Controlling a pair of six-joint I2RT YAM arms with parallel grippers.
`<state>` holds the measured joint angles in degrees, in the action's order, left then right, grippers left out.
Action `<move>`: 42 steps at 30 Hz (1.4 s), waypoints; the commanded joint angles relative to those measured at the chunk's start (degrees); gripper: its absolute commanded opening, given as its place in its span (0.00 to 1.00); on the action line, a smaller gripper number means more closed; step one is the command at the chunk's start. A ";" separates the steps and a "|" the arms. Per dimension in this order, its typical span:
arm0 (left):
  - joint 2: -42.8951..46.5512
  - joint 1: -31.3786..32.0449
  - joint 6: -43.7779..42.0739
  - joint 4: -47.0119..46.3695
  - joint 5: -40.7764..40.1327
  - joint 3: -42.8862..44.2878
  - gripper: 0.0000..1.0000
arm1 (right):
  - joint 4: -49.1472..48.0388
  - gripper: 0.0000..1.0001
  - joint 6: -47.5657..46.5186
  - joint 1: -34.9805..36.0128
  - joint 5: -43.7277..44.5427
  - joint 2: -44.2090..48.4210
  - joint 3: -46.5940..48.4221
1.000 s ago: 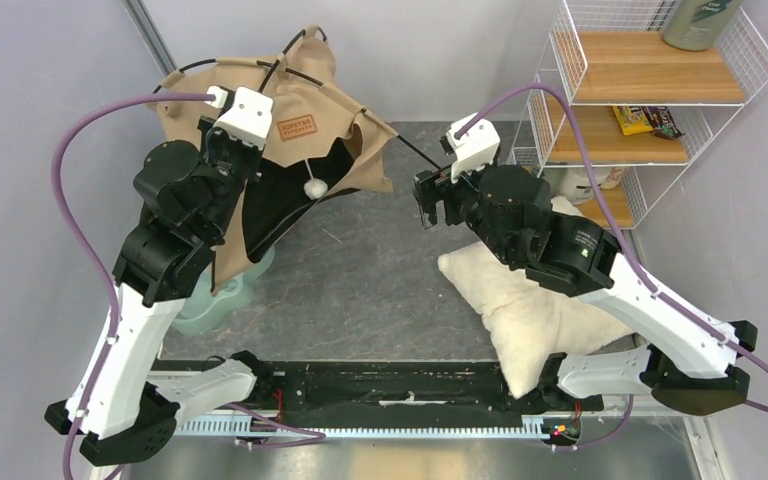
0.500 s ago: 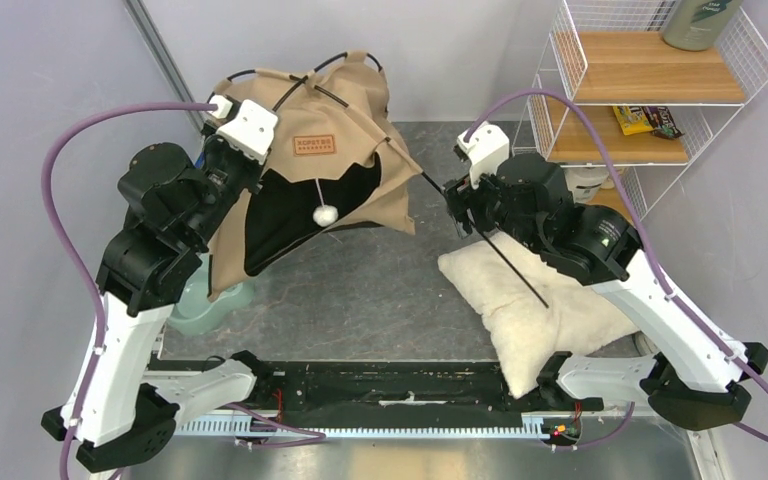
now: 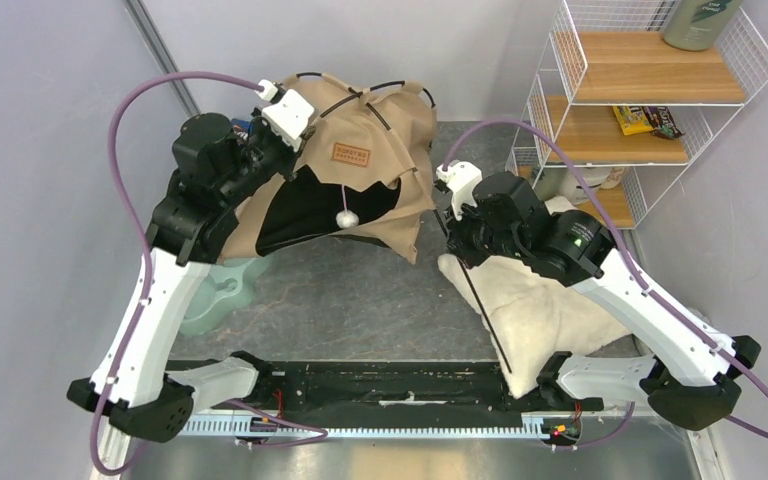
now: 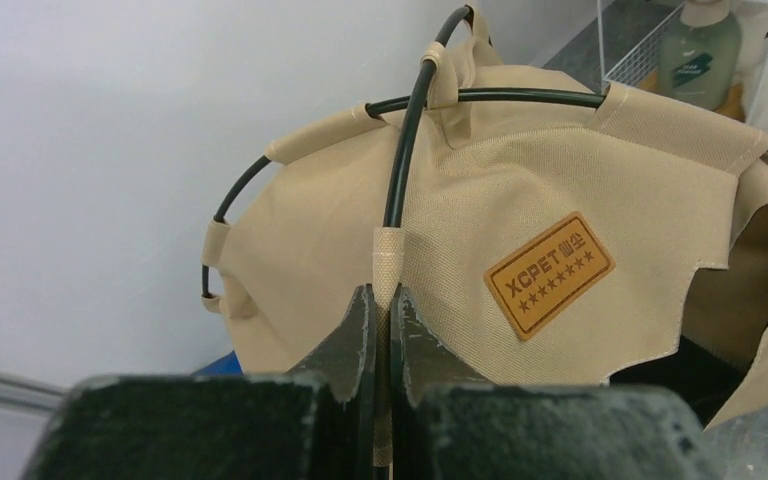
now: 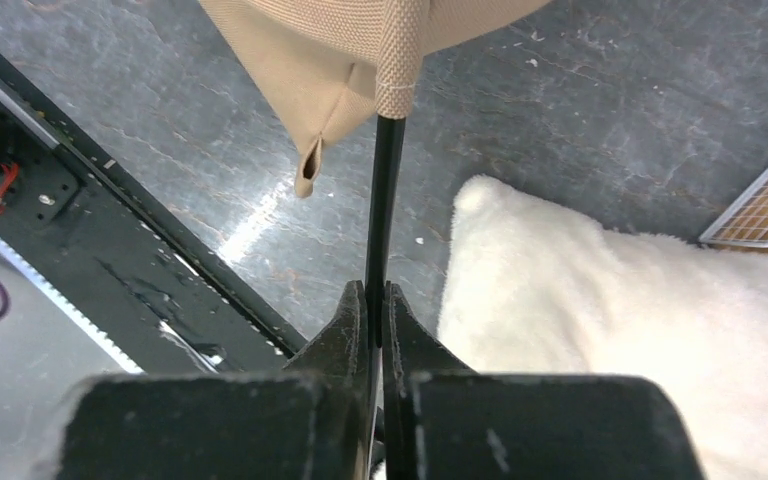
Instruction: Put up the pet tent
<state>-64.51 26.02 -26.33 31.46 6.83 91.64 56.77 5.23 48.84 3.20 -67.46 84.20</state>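
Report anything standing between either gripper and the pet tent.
Nothing visible does. The left gripper is shut on the pet tent at a pole sleeve, and the right gripper is shut on the bare pole leaving its corner. The white pillow lies beside, not between.

The left arm (image 3: 146, 310) and right arm (image 3: 660, 320) have white shells on their long links and rounded black joint housings, with black bases. Each carries a purple cable (image 3: 113, 150) running to a white camera block (image 3: 288, 110) at the wrist. A small green light (image 3: 582, 241) glows on the right arm. The left end effector (image 4: 381, 305) and right end effector (image 5: 372, 300) have matte black, wedge-shaped fingers.
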 commanded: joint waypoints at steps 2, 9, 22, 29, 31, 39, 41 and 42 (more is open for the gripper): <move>-3.22 -4.19 9.01 -16.54 12.66 -1.16 0.02 | -7.18 0.00 6.93 -0.05 -3.03 1.15 -0.62; -9.77 -5.57 14.29 -19.77 18.06 -0.67 0.03 | -10.12 0.00 20.36 0.03 1.46 -2.59 1.89; -13.81 -6.71 19.39 -21.53 -4.37 -0.85 0.67 | -12.87 0.00 40.34 0.03 8.41 -11.50 5.43; -7.89 -6.69 32.75 -10.29 -10.13 -2.71 0.67 | -21.52 0.00 44.60 0.01 10.61 -17.38 6.44; -4.93 -6.74 38.17 -8.62 -4.06 -5.38 0.67 | -22.57 0.00 44.60 0.04 10.36 -19.25 7.47; 6.24 -6.63 48.33 -12.90 4.77 -20.70 0.67 | -23.37 0.57 39.95 0.02 4.11 -17.35 3.91; 8.27 -6.63 46.92 -12.38 3.40 -22.04 0.67 | -23.21 0.66 37.56 0.03 1.03 -15.32 1.28; 9.10 -6.62 46.38 -11.91 2.62 -22.35 0.68 | -23.11 0.69 36.21 0.03 -1.50 -14.24 -0.05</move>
<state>-58.15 19.33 16.95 20.64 9.21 71.29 35.51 46.06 48.90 8.21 -87.09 87.74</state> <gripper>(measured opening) 0.673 0.622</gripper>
